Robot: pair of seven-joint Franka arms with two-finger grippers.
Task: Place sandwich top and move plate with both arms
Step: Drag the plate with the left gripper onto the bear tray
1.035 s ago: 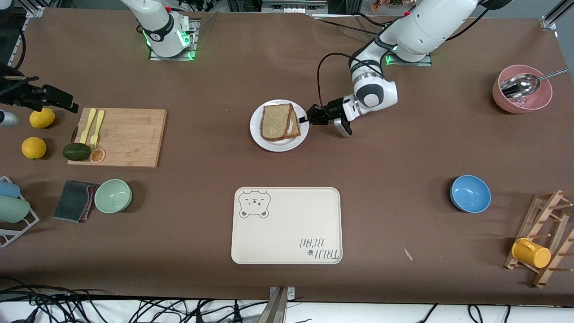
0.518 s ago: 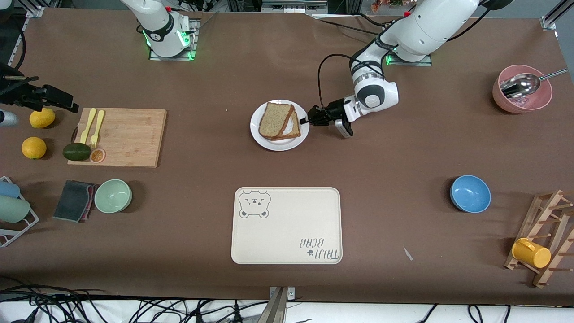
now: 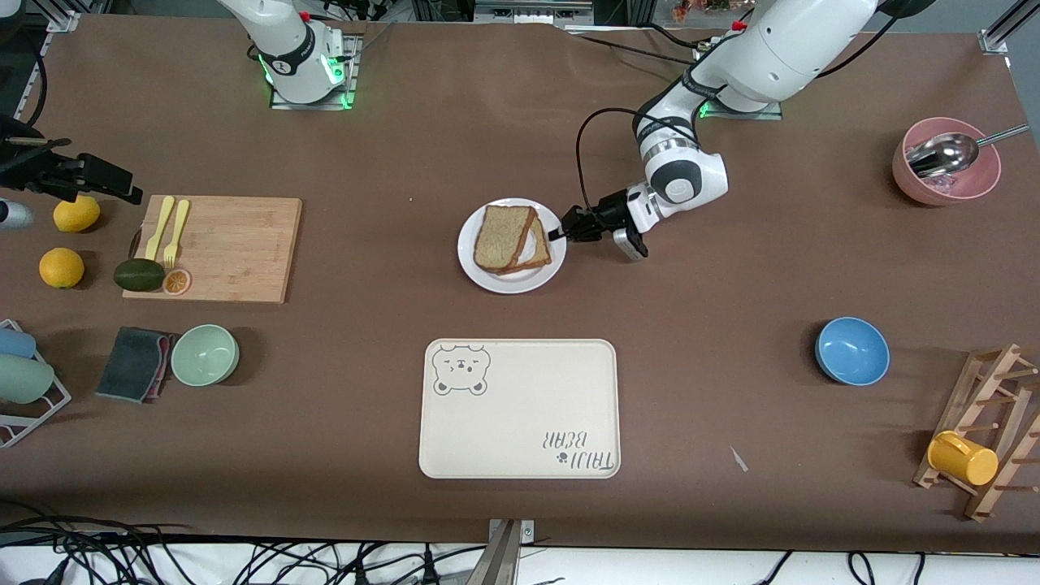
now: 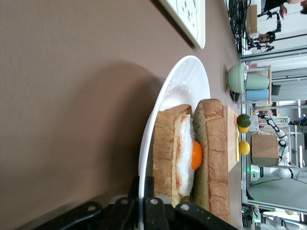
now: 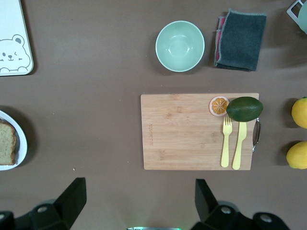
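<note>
The white plate (image 3: 487, 276) is at the table's middle, farther from the front camera than the cream tray (image 3: 520, 409). On it the sandwich top (image 3: 502, 236), a speckled tan slice, lies on the slice bearing a fried egg (image 3: 538, 250), shifted a little toward the right arm's end. My left gripper (image 3: 558, 234) is shut on the plate's rim at the left arm's side. The left wrist view shows its fingers (image 4: 144, 184) pinching the rim (image 4: 187, 76), with the egg (image 4: 196, 155) under the top slice (image 4: 216, 158). My right gripper (image 5: 139, 191) is open and empty, high near its base; that arm waits.
A wooden board (image 3: 219, 248) with yellow cutlery, an avocado and an orange slice lies toward the right arm's end, with a green bowl (image 3: 205, 354) and a grey cloth (image 3: 134, 363) nearer the camera. A blue bowl (image 3: 851, 350) and a pink bowl (image 3: 946, 171) stand toward the left arm's end.
My left gripper has pulled the plate with the sandwich a little nearer to the front camera, toward the tray. The right arm has not moved.
</note>
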